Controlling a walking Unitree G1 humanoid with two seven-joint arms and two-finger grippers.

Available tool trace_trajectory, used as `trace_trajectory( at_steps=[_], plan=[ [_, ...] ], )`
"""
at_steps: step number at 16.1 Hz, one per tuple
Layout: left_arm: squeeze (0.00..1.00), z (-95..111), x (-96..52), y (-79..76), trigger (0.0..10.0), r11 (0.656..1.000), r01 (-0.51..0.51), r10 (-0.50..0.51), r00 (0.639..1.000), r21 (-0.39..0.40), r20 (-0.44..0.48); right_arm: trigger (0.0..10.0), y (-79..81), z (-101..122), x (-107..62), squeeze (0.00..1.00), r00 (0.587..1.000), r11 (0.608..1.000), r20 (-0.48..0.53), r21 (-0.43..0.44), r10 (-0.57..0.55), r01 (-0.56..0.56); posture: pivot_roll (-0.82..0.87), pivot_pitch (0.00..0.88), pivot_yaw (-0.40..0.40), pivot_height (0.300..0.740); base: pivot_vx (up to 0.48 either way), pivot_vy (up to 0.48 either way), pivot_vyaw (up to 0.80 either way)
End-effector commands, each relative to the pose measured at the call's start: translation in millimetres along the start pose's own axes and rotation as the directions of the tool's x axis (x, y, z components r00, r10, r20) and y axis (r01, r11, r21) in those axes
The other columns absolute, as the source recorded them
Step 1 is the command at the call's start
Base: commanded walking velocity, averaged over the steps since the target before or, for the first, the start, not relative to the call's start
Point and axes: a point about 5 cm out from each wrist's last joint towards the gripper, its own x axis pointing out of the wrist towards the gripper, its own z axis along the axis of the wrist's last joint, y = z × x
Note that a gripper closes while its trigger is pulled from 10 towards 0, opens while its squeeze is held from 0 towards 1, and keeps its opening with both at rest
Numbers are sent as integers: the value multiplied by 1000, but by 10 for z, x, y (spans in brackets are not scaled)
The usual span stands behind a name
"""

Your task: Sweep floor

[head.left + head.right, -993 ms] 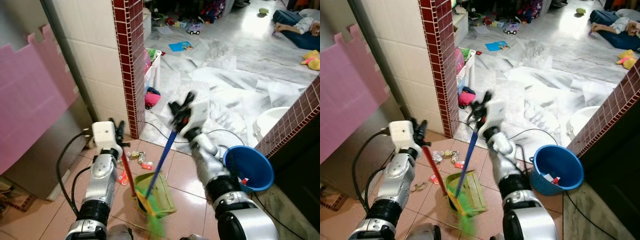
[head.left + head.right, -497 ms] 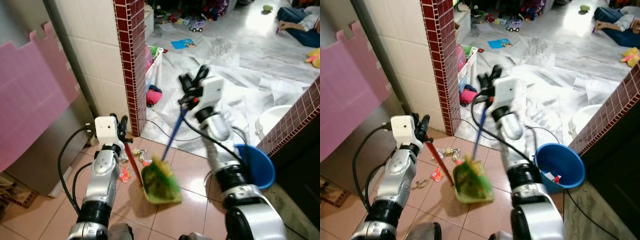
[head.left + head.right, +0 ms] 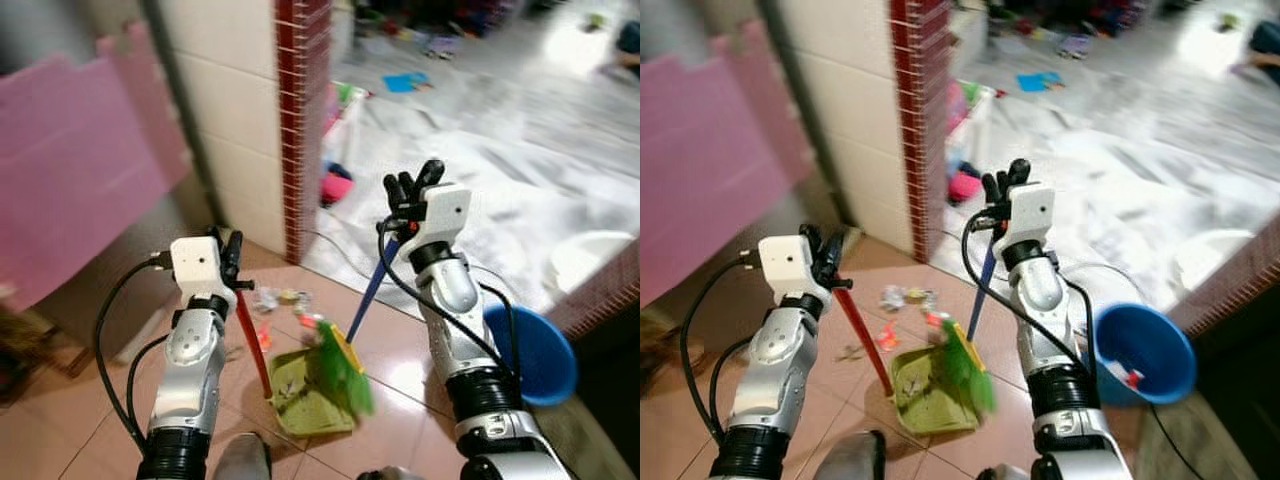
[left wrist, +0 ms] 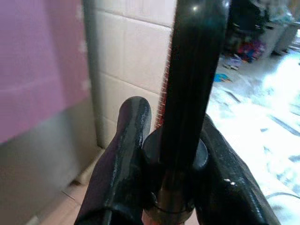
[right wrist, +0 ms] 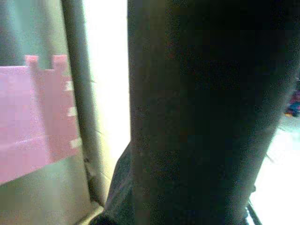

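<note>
My left gripper (image 3: 228, 262) is shut on the top of the dustpan's red handle (image 3: 252, 342). The green dustpan (image 3: 300, 398) rests on the tiled floor below it. My right gripper (image 3: 408, 190) is shut on the broom's blue handle (image 3: 368, 296), which slants down to the green bristles (image 3: 345, 364) at the dustpan's right edge. Scraps of litter (image 3: 284, 299) lie on the tiles just beyond the dustpan. In the left wrist view two black fingers (image 4: 123, 157) clamp a dark handle end (image 4: 187, 93). A dark handle (image 5: 206, 112) crosses the right wrist view.
A red brick pillar (image 3: 305, 120) and a white tiled wall stand ahead on the left, with a pink foam mat (image 3: 90, 190) beside them. A blue bucket (image 3: 545, 355) sits at the right by a white basin (image 3: 585, 255). Toys lie across the far marble floor.
The whole picture has shifted and blurred, so the camera moved. The broom head has swung from over the dustpan to its right edge. My right gripper has risen a little.
</note>
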Motion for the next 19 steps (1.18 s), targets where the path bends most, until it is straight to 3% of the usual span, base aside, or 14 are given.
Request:
trace_trajectory(
  at_steps=[1, 5, 11, 13, 17, 19],
  plan=[
    [0, 242, 45, -95, 10000, 999, 25, -22, 994, -20, 104, 10000, 39, 224, 95, 0, 994, 1000, 105, -27, 19, -16, 54, 0, -1, 740, 0, 0, 800],
    [0, 284, 34, -90, 10000, 1000, 15, -14, 994, -9, 107, 10000, -11, 271, 111, 0, 993, 1000, 117, -4, -28, 29, 57, 0, 2, 740, 0, 0, 600],
    [0, 363, 24, -171, 10000, 999, 33, -36, 993, 33, 108, 10000, -89, 358, 141, 0, 983, 991, 140, -48, -117, 125, 58, 0, 5, 740, 0, 457, 0],
    [0, 433, 15, -256, 10000, 998, 56, -60, 990, 35, 125, 10000, -96, 437, 207, 0, 981, 991, 155, -52, -116, 126, 61, 0, -1, 740, 0, 480, 0],
    [0, 349, -3, -297, 10000, 997, 77, -79, 992, 19, 95, 10000, -119, 595, 351, 0, 974, 989, 193, -66, -119, 134, 60, 0, -10, 740, 0, 480, 0],
    [0, 321, -2, -293, 10000, 996, 88, -89, 993, 12, 77, 10000, -148, 670, 408, 0, 966, 981, 222, -112, -131, 159, 62, 0, -7, 740, 0, 0, 0]
  ],
)
